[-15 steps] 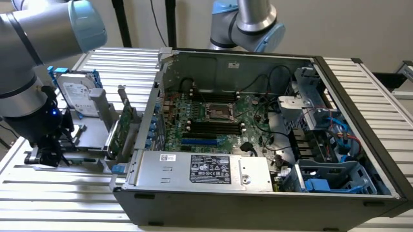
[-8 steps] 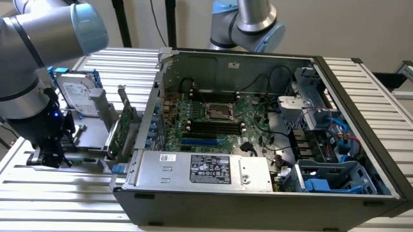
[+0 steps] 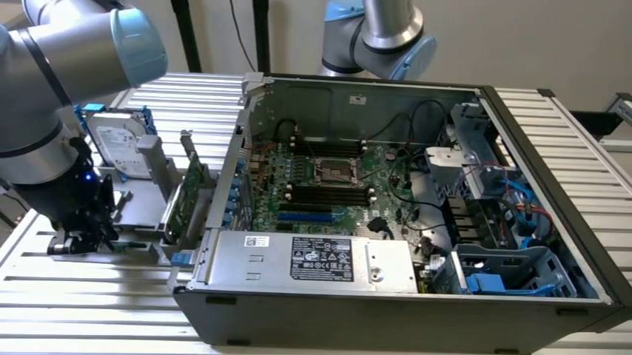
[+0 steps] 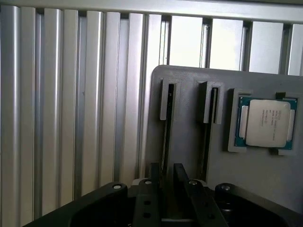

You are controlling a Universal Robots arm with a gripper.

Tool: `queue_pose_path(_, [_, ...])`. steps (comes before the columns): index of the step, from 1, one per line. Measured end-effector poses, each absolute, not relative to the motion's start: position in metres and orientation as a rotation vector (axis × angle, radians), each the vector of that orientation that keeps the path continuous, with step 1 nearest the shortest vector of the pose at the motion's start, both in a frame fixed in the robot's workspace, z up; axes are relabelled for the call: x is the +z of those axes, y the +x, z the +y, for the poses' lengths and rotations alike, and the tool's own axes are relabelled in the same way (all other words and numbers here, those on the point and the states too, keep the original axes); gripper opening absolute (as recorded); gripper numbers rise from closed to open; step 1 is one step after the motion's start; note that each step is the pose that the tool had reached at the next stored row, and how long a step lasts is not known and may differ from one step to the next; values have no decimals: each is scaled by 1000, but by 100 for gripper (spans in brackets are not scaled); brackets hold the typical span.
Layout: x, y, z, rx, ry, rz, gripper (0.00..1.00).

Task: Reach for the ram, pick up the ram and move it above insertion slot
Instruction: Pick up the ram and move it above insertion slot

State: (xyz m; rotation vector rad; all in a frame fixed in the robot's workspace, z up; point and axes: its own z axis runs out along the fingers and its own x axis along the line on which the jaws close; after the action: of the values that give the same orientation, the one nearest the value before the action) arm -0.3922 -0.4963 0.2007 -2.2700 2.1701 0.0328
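— Ram point(image 4: 167, 137): where is it seen?
— It is seen on edge in a slot of the grey holder point(image 4: 189, 151), the slot farther from the processor chip point(image 4: 267, 122).
— And the gripper point(image 4: 165, 168)?
— It is placed low over that holder, in line with the ram's slot. Its fingers are apart.
— And from outside?
— The holder is seen at the exterior view's left of the open computer case point(image 3: 395, 185), just below the hard drive point(image 3: 123, 144).
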Motion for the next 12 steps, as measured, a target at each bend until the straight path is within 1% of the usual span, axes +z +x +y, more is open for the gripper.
queue_pose_path(1, [201, -392, -496, 33, -2270, 2170, 27])
queue_pose_path(9, [200, -392, -496, 33, -2270, 2170, 27])
queue_pose_path(10, [200, -391, -496, 33, -2270, 2170, 24])
queue_pose_path(11, [200, -392, -496, 33, -2270, 2170, 18])
queue_pose_path(12, [200, -392, -496, 33, -2270, 2170, 18])
